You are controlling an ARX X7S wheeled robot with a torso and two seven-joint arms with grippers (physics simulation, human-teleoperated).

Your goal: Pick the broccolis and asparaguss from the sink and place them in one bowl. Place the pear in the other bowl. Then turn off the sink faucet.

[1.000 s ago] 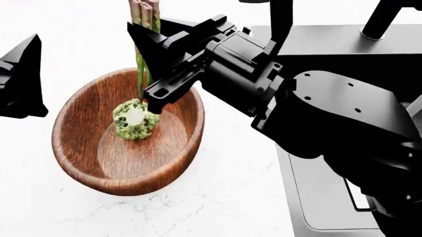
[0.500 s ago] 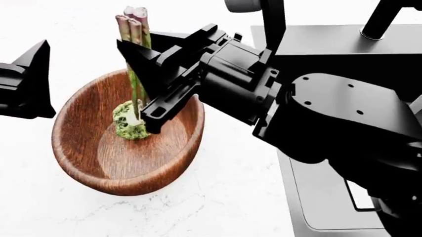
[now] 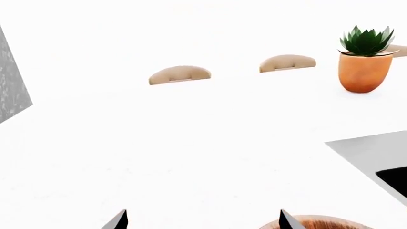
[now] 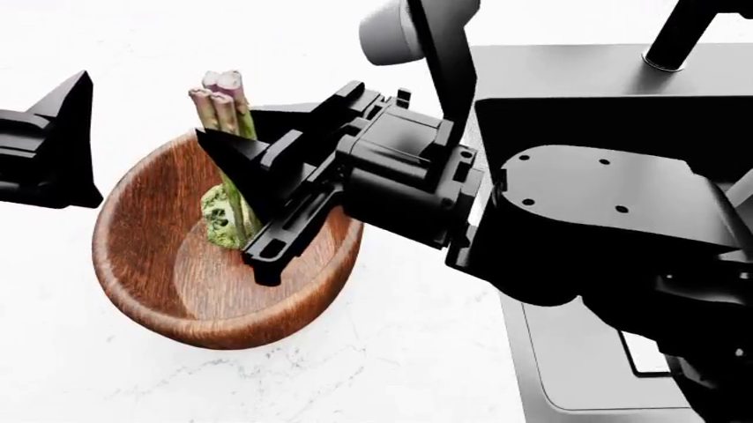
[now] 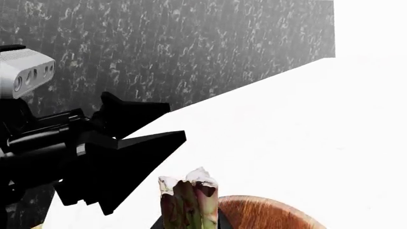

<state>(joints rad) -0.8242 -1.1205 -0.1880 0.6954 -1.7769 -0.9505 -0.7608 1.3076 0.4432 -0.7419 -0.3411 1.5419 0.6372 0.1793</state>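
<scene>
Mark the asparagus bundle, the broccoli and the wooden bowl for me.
asparagus bundle (image 4: 220, 95), head view, on the upper spears just below the cut ends.
broccoli (image 4: 218, 216), head view, on the florets showing left of the spears.
wooden bowl (image 4: 176, 322), head view, on its near rim.

The right arm (image 4: 588, 220) is matte black, blocky, with small round screw holes at its casing's twelve o'clock. Both grippers carry black, wedge-shaped fingers (image 4: 242, 154).

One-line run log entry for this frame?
right end effector: shut on asparagus bundle | over wooden bowl | broccoli inside | left end effector: open
</scene>
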